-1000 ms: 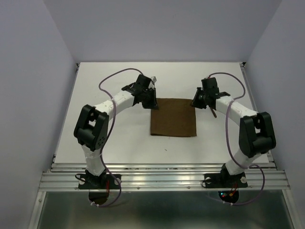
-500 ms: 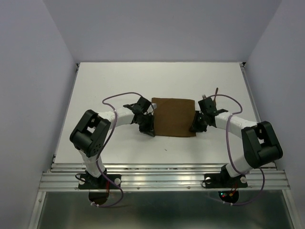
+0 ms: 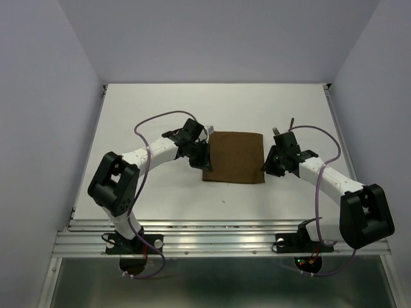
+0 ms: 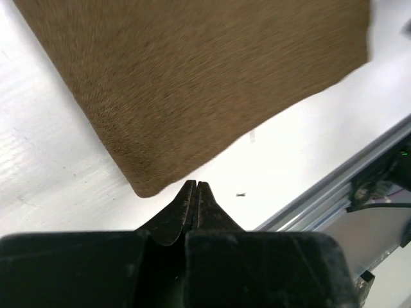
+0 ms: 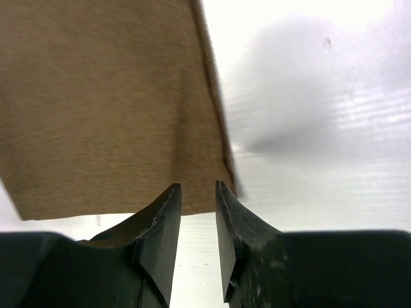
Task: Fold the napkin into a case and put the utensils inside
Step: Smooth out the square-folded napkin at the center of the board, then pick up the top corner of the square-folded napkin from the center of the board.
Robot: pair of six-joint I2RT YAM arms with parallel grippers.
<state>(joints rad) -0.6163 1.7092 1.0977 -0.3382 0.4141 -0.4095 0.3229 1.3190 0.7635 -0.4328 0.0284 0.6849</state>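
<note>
The dark brown napkin (image 3: 234,157) lies flat on the white table as a folded rectangle. My left gripper (image 3: 203,162) is at its near left corner, shut, with nothing between the fingers. In the left wrist view the tips (image 4: 194,184) sit just beside the cloth's corner (image 4: 149,185). My right gripper (image 3: 266,165) is at the near right corner, with its jaws a little apart and empty. Its tips (image 5: 198,186) point at the napkin's edge (image 5: 115,122). Two slim utensils poke out behind the right wrist; I cannot tell which ones they are.
The table's near edge is a metal rail (image 3: 218,240) with both arm bases on it. Purple cables (image 3: 149,119) loop above each arm. Pale walls close in the table on the left, right and back.
Both grippers went from the napkin's far corners to its near corners, then drew back slightly. The right jaws have opened. The left jaws stayed shut.
</note>
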